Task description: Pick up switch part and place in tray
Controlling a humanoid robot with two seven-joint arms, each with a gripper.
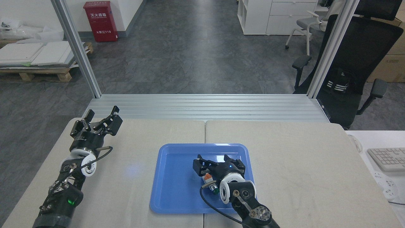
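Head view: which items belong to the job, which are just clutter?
Job:
switch part, lying in the tray
blue tray
right claw, open above the part

Clutter:
left claw, idle
keyboard
black office chair
red fire extinguisher box

The right end effector (212, 161) hides much of the switch part (210, 182); contact unclear.

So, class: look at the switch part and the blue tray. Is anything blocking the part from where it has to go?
Nothing visible does. The switch part already lies inside the tray, on its blue floor, just beneath the right gripper, whose fingers are spread wide above it. The left gripper is off to the side, away from the tray.
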